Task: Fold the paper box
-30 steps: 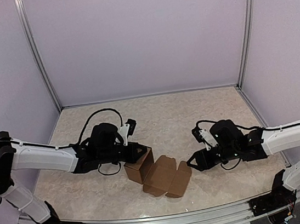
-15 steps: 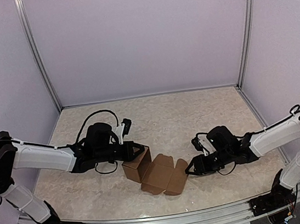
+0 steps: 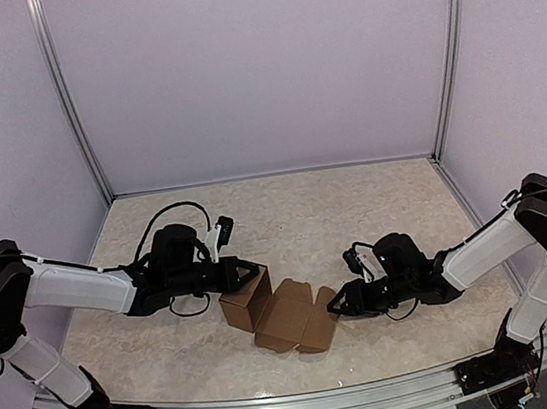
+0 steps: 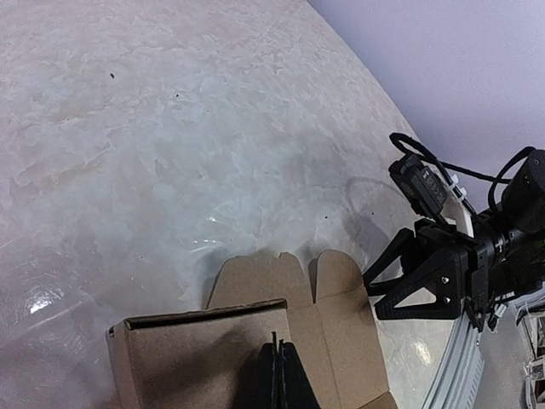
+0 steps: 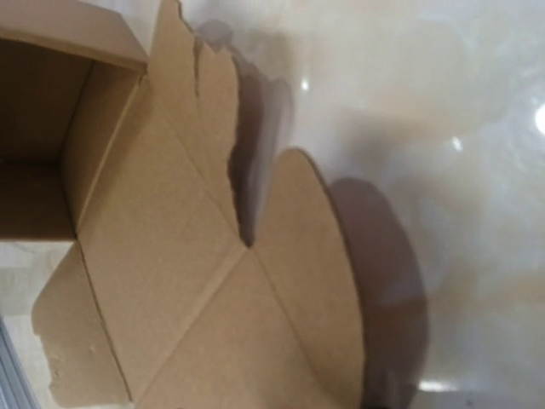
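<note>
The paper box [image 3: 247,307] is brown cardboard, an open cube with its lid flap [image 3: 294,321] lying flat toward the right. My left gripper [image 3: 255,267] is shut, and its tips [image 4: 279,362] rest on the box's top with nothing between them. My right gripper [image 3: 333,304] is low at the flap's right edge. In the left wrist view its jaws [image 4: 372,290] stand apart beside the flap [image 4: 341,341]. The creased flap [image 5: 187,281] fills the right wrist view, with the box's hollow [image 5: 34,128] at the upper left. The right fingers are hidden there.
The marble-patterned table [image 3: 295,212] is walled in white on three sides. Metal posts [image 3: 68,100] [image 3: 447,50] stand at the back corners. A metal rail [image 3: 300,403] runs along the near edge between the arm bases.
My right gripper has come down and leftward to the flap's edge, its jaws narrowing. The box and my shut left gripper have shifted slightly left.
</note>
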Controlling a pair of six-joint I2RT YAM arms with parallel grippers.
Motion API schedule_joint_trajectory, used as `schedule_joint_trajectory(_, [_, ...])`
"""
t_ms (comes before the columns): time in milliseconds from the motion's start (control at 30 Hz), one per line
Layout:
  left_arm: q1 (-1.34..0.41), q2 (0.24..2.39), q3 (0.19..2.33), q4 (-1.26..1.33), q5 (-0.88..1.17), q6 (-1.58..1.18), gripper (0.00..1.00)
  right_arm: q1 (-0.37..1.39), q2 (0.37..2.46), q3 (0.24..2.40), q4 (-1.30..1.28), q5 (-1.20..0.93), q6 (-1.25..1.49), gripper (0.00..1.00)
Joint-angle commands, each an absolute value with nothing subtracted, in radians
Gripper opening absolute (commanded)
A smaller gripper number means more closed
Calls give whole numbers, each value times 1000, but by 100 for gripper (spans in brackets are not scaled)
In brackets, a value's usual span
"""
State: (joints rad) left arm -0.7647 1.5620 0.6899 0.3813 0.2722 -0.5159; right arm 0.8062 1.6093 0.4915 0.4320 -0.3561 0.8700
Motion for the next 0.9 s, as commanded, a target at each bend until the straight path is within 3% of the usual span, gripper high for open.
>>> schedule_joint_trajectory(0, [-745, 1568, 657, 325, 278, -518, 0, 797, 1649, 482, 471, -370, 897, 45])
schedule_joint_trajectory(633, [-741, 1561, 651, 342, 293, -535, 0, 796, 1644, 480, 613, -371, 911, 22])
schedule_joint_trajectory(867, [-742, 1552, 643, 356, 299, -544, 0, 797, 1660, 503, 631, -381, 914, 5])
